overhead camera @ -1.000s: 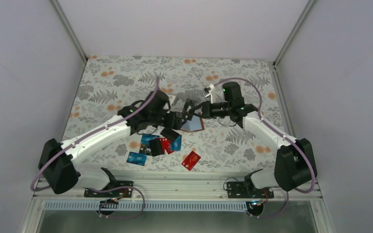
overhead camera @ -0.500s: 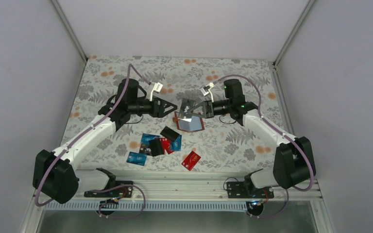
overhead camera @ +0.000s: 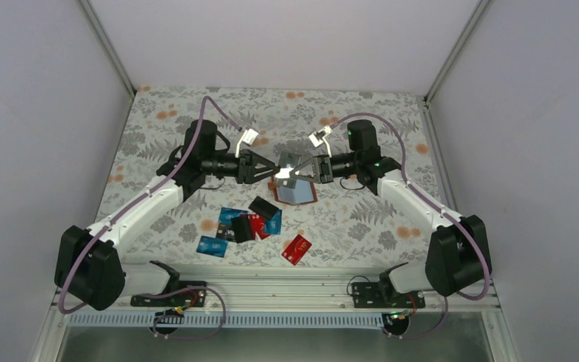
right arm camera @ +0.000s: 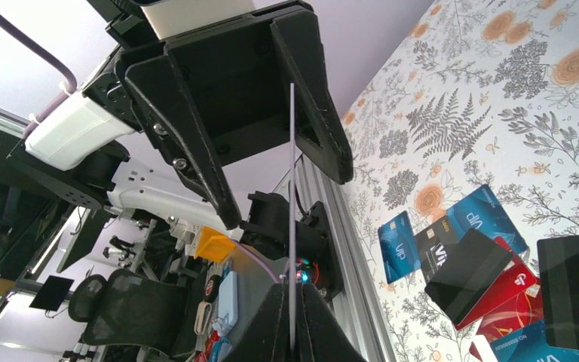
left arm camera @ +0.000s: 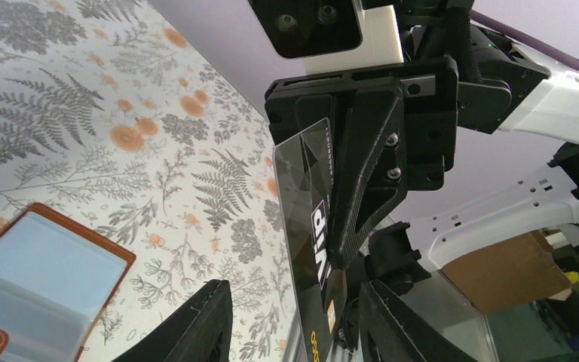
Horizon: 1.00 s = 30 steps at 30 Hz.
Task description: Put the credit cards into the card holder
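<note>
**Grip state.** Right gripper (right arm camera: 292,298) is clamping one end of a black card (left arm camera: 307,207) and holding it in the air, clear of the table (overhead camera: 173,121). In the right wrist view the card is showing edge-on, as a thin line running out from between the closed fingers. Left gripper (left arm camera: 294,288) is facing it head-on with its fingers standing apart. One finger is on each side of the card's free end, and neither is seen touching it.

**Task items.** Holder (overhead camera: 295,193) is lying open on the table just below the two grippers. Its clear sleeves are facing up and, as far as visible, carrying no card. The loose cards (overhead camera: 243,222) are lying in a small overlapping heap below the left gripper, on its base side. One red card (overhead camera: 296,249) is lying apart from the heap, nearer the bases.

**Assessment.** A mid-air handover of the card appears to be in hand, and insertion is not yet begun.
- The left gripper should be closing squarely on the flat faces, well onto the free end and centred across the width, so the card is not twisting.
- The right gripper should be letting go only once that grip is firm.
- A thin, slick card pinched near a corner is liable to pivot or drop.
- A long stretch of card should be left protruding for feeding into a sleeve.
</note>
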{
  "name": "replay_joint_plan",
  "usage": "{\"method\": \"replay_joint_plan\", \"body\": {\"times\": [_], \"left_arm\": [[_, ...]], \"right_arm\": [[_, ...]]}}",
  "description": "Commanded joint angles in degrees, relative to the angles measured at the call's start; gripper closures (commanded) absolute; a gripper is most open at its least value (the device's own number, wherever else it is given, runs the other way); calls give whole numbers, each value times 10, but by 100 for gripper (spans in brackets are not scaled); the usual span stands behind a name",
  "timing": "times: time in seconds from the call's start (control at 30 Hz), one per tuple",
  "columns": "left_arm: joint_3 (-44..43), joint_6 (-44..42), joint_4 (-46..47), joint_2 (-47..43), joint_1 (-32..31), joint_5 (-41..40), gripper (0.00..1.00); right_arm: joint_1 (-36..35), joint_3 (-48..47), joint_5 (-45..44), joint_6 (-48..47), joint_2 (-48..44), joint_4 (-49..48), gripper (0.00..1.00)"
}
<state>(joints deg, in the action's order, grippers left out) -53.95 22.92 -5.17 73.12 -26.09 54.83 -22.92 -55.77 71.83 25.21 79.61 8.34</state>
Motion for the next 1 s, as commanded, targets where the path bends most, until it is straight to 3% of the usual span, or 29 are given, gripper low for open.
{"method": "replay_joint_plan", "body": {"times": [0.0, 0.23, 0.43, 0.5, 0.57, 0.7, 0.97], "left_arm": [[3, -7, 25, 8, 2, 36, 57], [3, 7, 42, 17, -2, 45, 69], [10, 20, 55, 18, -12, 40, 97], [13, 25, 52, 16, -12, 24, 98], [16, 33, 44, 12, -12, 0, 97], [25, 54, 24, 18, -14, -73, 98], [38, 99, 29, 71, -61, -162, 98]], "right_arm": [[-12, -22, 14, -11, -13, -10, 96], [-23, -29, 12, -18, -9, -2, 96], [-28, -35, 7, -25, -7, 6, 96], [-28, -40, -3, -32, -9, 18, 92], [-27, -49, -38, -46, -10, 44, 82], [-9, -52, -191, -45, -10, 102, 61], [77, 42, -307, 40, 6, 86, 61]]}}
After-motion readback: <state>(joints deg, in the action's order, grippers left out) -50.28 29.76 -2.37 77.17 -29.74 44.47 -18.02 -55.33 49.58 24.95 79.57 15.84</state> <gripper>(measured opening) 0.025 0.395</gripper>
